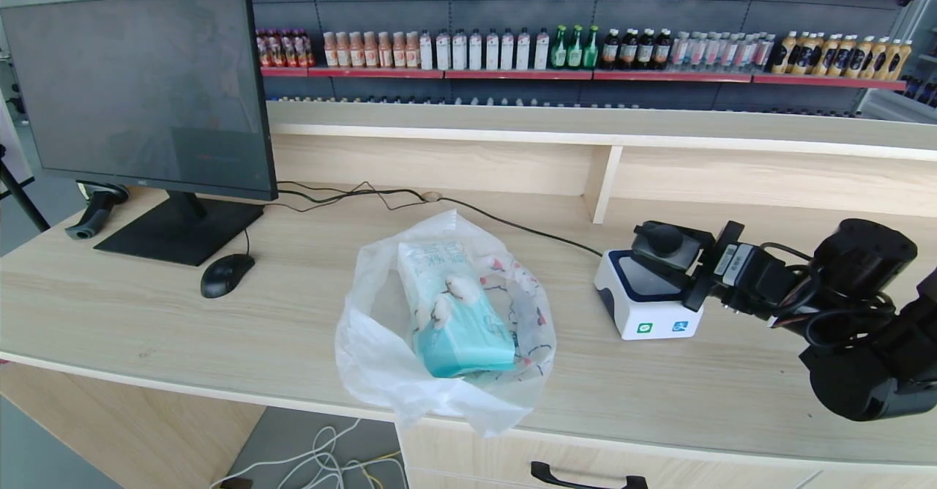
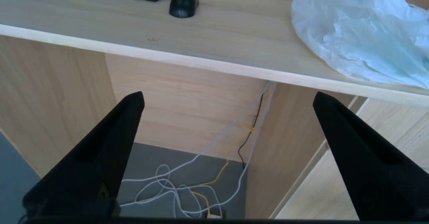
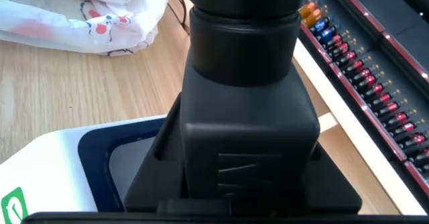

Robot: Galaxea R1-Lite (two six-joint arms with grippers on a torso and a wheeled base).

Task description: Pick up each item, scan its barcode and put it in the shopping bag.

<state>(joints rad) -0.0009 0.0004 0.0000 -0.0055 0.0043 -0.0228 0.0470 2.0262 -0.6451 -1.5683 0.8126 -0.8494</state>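
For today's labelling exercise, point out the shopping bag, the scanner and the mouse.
shopping bag (image 1: 368,357): head view, bare plastic on its left side.
scanner (image 1: 655,312): head view, white front wall.
mouse (image 1: 225,274): head view, top of its shell.

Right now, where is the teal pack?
Head view: the teal pack lies inside the shopping bag, left of the white scanner, right of the mouse.

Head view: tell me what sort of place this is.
Probably a shop's checkout: shelves of bottled drinks stand behind, a white barcode scanner sits on the wooden counter, and a plastic shopping bag lies beside it.
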